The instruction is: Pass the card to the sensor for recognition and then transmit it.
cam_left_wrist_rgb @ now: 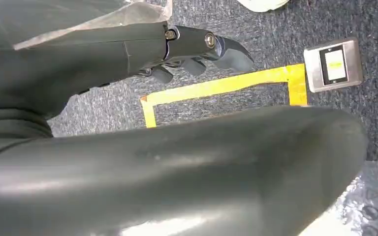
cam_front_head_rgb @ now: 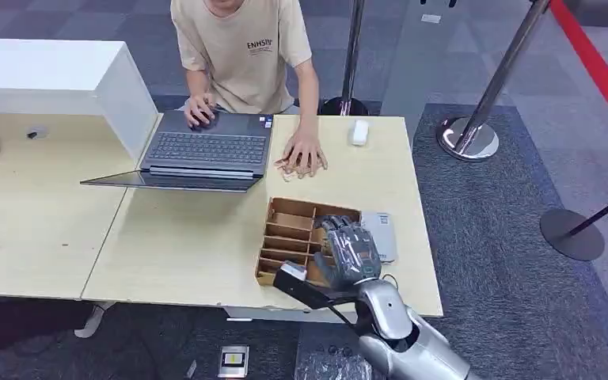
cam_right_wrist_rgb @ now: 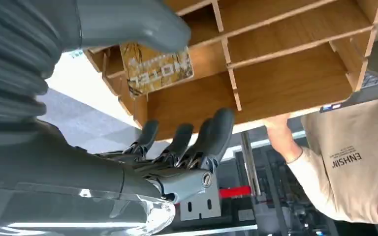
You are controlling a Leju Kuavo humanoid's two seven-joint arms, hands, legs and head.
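A wooden divided box (cam_front_head_rgb: 279, 234) sits near the table's front right edge. My right hand (cam_front_head_rgb: 347, 252) hovers over its right compartments. In the right wrist view a gold card printed "HOTEL" (cam_right_wrist_rgb: 158, 73) lies in one compartment of the box (cam_right_wrist_rgb: 285, 78). The thumb (cam_right_wrist_rgb: 128, 24) reaches over the card's edge, and the fingers (cam_right_wrist_rgb: 187, 140) are spread apart from it, holding nothing. A flat grey sensor (cam_front_head_rgb: 381, 234) lies on the table just right of the box. My left hand (cam_left_wrist_rgb: 197, 49) hangs over the carpet with nothing in its loosely extended fingers.
A person sits at the table's far side with one hand (cam_front_head_rgb: 302, 154) flat on the table and the other on a laptop (cam_front_head_rgb: 206, 150). A small white device (cam_front_head_rgb: 359, 131) lies at the far right. Stanchion bases (cam_front_head_rgb: 467, 138) (cam_front_head_rgb: 571, 233) stand on the carpet to the right.
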